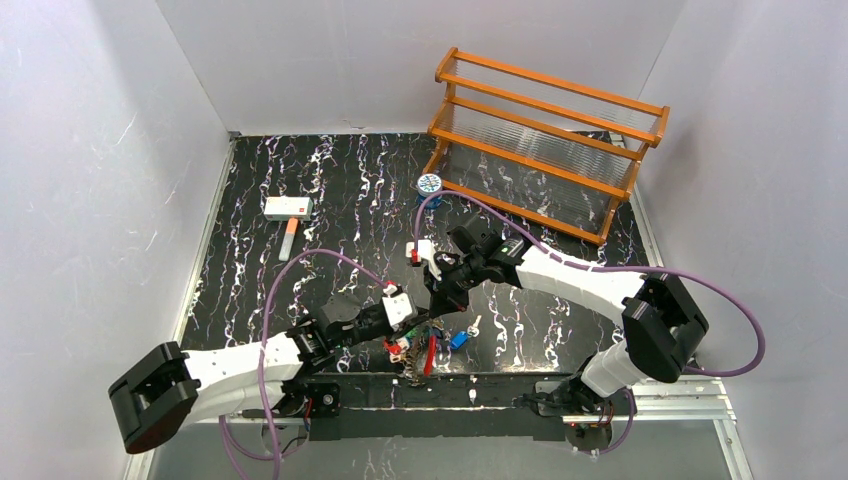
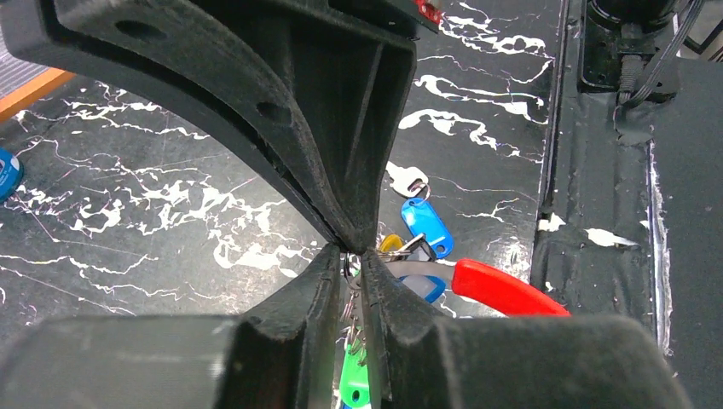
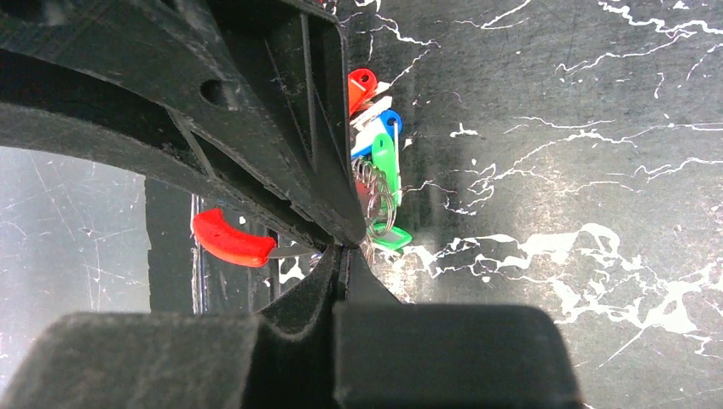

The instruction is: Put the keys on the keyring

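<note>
Green, blue and red heads mark the keys [image 3: 385,170], bunched by their small rings between the narrowly pinched fingers of my left gripper [image 2: 349,257] and just beside the tips of my right gripper [image 3: 341,251], which I see clamped fully shut, on what I cannot tell.

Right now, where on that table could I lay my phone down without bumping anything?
Bare marble lies at the back between the white box and the blue tin by the orange rack, and along the left edge nearer than that box. Crowded: front centre, where the left arm and right arm meet over the keys.
</note>
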`<state>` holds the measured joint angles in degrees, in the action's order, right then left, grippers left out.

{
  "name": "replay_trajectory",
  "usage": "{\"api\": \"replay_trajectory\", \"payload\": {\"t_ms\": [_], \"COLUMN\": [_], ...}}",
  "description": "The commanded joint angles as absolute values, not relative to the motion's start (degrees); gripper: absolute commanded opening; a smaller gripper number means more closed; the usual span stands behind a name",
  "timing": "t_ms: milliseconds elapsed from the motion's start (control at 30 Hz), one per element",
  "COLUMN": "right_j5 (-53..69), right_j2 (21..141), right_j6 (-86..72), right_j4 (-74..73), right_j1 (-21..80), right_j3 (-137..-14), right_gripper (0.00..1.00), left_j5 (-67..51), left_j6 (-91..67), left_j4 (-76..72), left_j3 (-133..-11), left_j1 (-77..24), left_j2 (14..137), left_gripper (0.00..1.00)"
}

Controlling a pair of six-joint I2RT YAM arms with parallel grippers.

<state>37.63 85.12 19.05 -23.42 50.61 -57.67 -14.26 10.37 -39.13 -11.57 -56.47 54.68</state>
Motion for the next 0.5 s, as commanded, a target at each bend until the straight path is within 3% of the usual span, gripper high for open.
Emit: {"api": "replay_trajectory", "payload": {"t_ms": [0, 133, 267, 467], "right_j5": [39.1, 38.4, 38.7, 39.1], "right_j2": [83.4, 82.8, 82.4, 82.1], "right_j6": [18.7, 18.9, 18.8, 18.7], "right_j4": [-21.5, -21.2, -21.1, -20.9], "right_j1": [51.0, 51.0, 51.0, 50.9], "right_j3": [-59.1, -58.6, -58.5, -58.4], "right_gripper": [0.01, 0.01, 0.01, 0.01], "left_j5": [-15.3, -15.6, -15.6, -15.8], "left_j6": [10.0, 10.3, 10.2, 10.3], "left_j4": [-41.2, -41.1, -41.1, -41.1], "left_j3": [-11.3, -11.5, -11.5, -12.0], "left_j1": [-56.7, -56.7, -56.7, -56.7], "left_j2": [54.5, 56.2, 56.7, 57.4], "left_gripper": [0.11, 0.07, 0.16, 0.16]}}
